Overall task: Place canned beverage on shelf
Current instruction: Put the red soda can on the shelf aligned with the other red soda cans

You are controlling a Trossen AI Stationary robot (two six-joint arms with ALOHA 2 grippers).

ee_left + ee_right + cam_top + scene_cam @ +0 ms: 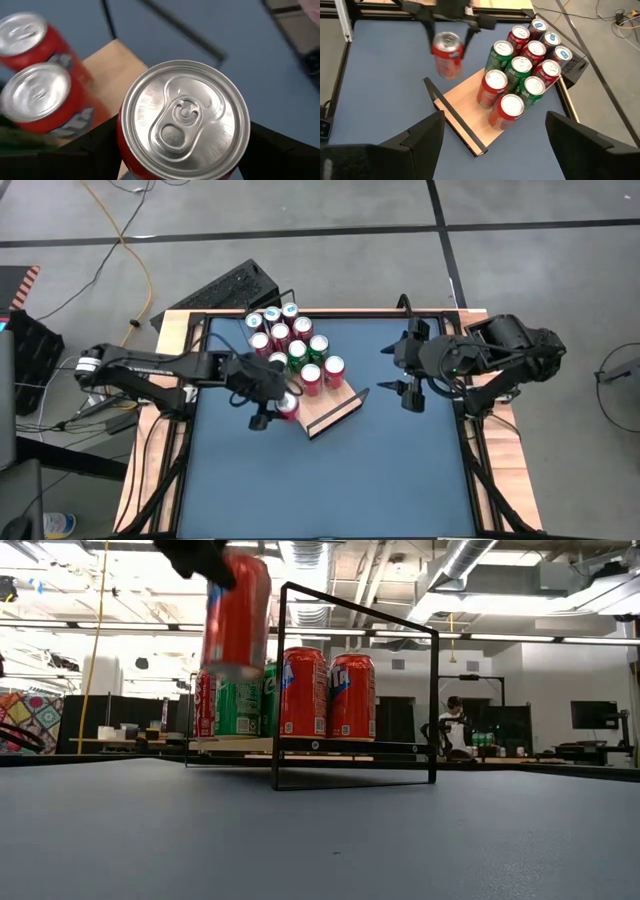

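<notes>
A: We see the left hand (275, 404) closed around a red can (288, 407), fingers on either side of the can body. Held upright, top lid facing the wrist camera.

B: Where's the can relative to the shelf (335, 406)?

A: In the low view we see the can (236, 615) lifted off the desk (380, 470), hanging above the level of the shelf board and just left of its near black rail (355, 690). From above it sits over the shelf's bare near-left corner, just beside the nearest red cans.

B: What's already on the shelf?

A: We count roughly ten cans (292, 343) packed in a cluster at the far end, red and green mixed, some with blue-marked lids at the back. The near end of the board is bare wood.

B: Right arm?

A: Right hand (405, 370) waits over the desk's right side, well apart from the shelf, fingers spread wide, holding nothing. Its wrist view looks across at the shelf and the lifted can (447, 54).

B: Anything else?

A: A person sits at a workstation in the room behind, seen in the low view. A large black box lies on the floor beyond the desk.
</notes>
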